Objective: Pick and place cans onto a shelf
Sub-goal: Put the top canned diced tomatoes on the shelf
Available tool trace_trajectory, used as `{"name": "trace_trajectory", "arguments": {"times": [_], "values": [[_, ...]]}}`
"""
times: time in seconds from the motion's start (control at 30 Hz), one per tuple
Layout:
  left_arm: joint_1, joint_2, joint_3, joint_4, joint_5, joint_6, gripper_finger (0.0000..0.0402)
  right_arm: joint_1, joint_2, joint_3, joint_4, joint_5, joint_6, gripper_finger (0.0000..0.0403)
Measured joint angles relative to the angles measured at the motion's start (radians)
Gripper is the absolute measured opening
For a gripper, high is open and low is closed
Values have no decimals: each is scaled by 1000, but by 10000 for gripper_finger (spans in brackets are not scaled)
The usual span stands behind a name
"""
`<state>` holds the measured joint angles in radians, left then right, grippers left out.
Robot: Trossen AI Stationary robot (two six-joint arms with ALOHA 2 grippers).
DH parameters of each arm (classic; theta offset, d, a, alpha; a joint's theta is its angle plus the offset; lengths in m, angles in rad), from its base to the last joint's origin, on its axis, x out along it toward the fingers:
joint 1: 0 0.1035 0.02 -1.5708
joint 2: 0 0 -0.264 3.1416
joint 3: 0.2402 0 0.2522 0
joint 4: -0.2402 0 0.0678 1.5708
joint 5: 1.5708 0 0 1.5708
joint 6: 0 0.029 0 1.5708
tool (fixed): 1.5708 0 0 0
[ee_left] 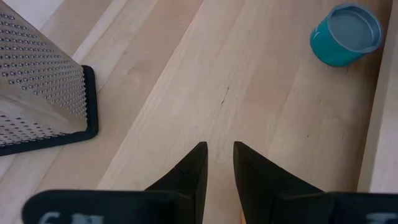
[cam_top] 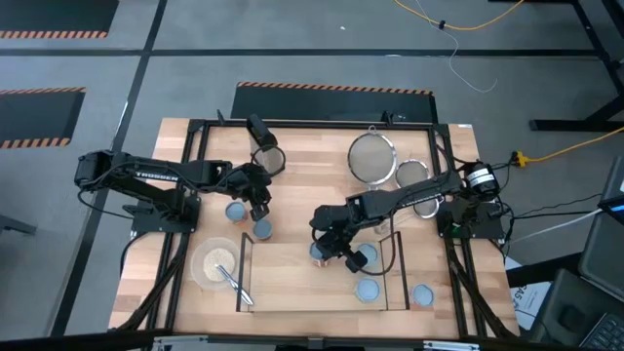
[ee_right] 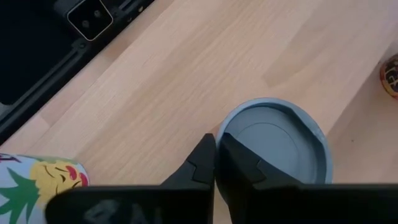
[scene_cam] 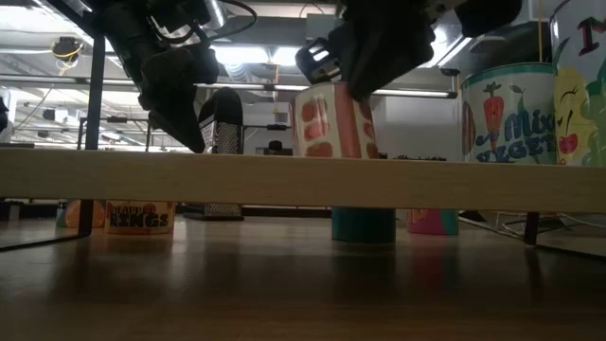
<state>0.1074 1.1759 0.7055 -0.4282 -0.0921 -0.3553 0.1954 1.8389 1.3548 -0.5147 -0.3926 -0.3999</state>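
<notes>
The shelf [scene_cam: 284, 180] was seen edge-on closest to the low camera, its pale board running right across the view. On it a can [scene_cam: 331, 121] with a white and pinkish-red label was stood upright, with the right end effector [scene_cam: 379, 52] directly over its top. From the right wrist, that end effector [ee_right: 216, 138] was seen with its fingers drawn almost together, only a thin slit between them, at the rim of a grey can top [ee_right: 273, 146]; whether the rim was pinched could not be told. A pineapple-labelled can [ee_right: 37, 180] was seen near it.

At the shelf's right end a large can [scene_cam: 507, 114] was marked "MIX" above "VEGET", beside a carrot drawing. Beyond the shelf, on the table [scene_cam: 284, 284], a teal can [scene_cam: 363, 224] and a can reading "RINGS" [scene_cam: 137, 216] were stood.

The left end effector [ee_left: 219, 149] was held narrowly open and empty above bare table, between a grater [ee_left: 40, 93] and the teal can. "TROSSEN" was printed on the left arm [cam_top: 156, 176].
</notes>
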Motion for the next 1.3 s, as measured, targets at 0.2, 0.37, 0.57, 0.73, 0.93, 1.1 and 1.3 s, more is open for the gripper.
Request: {"name": "trace_trajectory", "arguments": {"times": [0.2, 0.37, 0.57, 0.73, 0.93, 1.1, 1.3], "values": [[0, 0, 0, 0, 0, 0, 70, 0, 0, 0, 0, 0, 1, 28], [0, 0, 0, 2, 0, 0, 70, 0, 0, 0, -1, 0, 3, 29], [0, 0, 0, 5, 0, 0, 70, 0, 0, 0, -7, 0, 5, 30], [0, 0, 0, 5, 0, 0, 70, 0, 0, 0, -7, -1, 54, 42], [0, 0, 0, 4, 0, 0, 70, 0, 0, 0, -6, 0, 72, 92], [0, 0, 0, 7, 0, 0, 70, 0, 0, 0, -6, -1, 72, 110], [-41, 0, 0, 92, 0, 1, 70, 0, -1, 17, -32, -1, 79, 108]]}}
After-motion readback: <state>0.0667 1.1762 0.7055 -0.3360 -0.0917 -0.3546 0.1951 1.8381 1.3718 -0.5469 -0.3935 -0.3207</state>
